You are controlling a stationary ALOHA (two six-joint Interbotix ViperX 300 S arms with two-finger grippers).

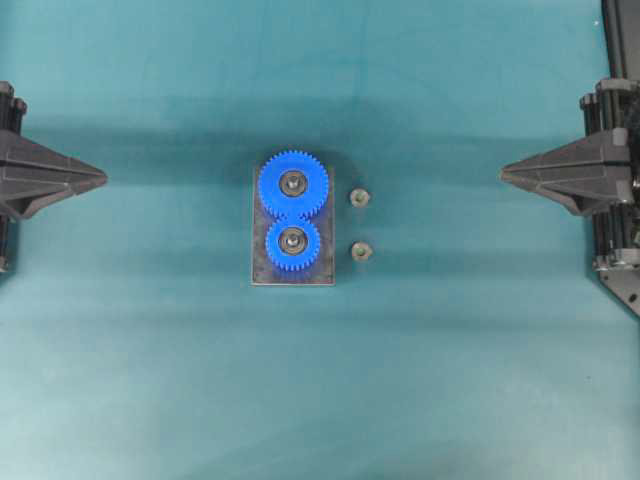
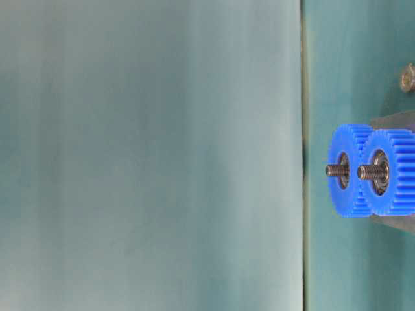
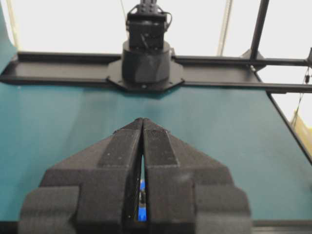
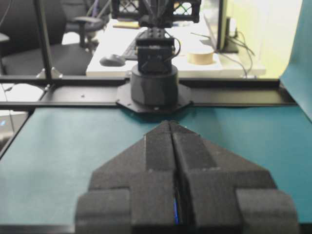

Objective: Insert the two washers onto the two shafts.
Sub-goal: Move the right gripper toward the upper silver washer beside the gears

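Note:
Two blue gears, a larger one [image 1: 293,183] and a smaller one [image 1: 292,241], sit on a grey base plate [image 1: 262,275] at the table's middle. A threaded metal shaft rises through each, and both shafts show in the table-level view [image 2: 336,170] [image 2: 367,172]. Two small metal washer-like pieces [image 1: 359,197] [image 1: 361,251] lie on the mat just right of the plate. My left gripper [image 1: 103,178] is shut and empty at the far left, and it also shows in the left wrist view [image 3: 142,120]. My right gripper [image 1: 503,174] is shut and empty at the far right, and it also shows in the right wrist view [image 4: 169,123].
The teal mat [image 1: 320,400] covers the table. Each wrist view shows the opposite arm's black base [image 3: 145,63] [image 4: 155,83] on a black frame rail. One metal piece [image 2: 407,78] shows at the right edge of the table-level view.

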